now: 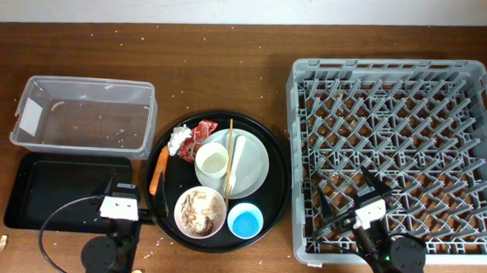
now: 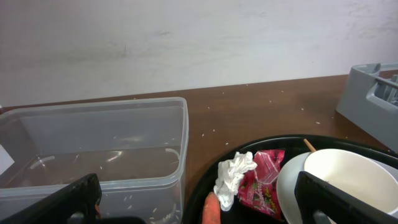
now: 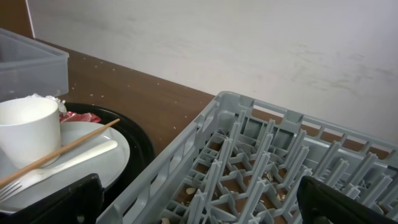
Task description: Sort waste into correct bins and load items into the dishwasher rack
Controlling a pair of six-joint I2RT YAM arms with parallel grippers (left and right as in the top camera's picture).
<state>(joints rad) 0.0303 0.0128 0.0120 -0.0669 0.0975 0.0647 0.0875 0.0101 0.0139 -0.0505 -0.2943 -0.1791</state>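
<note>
On the round black tray (image 1: 276, 187) lie a white tissue (image 1: 180, 138), a red wrapper (image 1: 201, 135) and a carrot (image 1: 155, 172). It also carries a grey plate (image 1: 254, 166) with a white cup (image 1: 212, 162), chopsticks (image 1: 230, 140) and a fork (image 1: 238, 157). At its front stand a white bowl (image 1: 200, 212) holding scraps and a blue cup (image 1: 245, 220). The clear tub (image 1: 84, 113) and the black rectangular tray (image 1: 60, 190) sit at the left, the grey rack (image 1: 399, 151) at the right. My left gripper (image 2: 196, 186) is open and empty, raised beside the carrot (image 2: 211, 210). My right gripper (image 3: 199, 186) is open and empty over the rack's front left corner.
Rice-like crumbs are scattered on the brown table and on the floor of the rack (image 3: 261, 180). A peanut-like bit (image 1: 2, 242) lies at the front left. A pale wall runs along the table's far edge.
</note>
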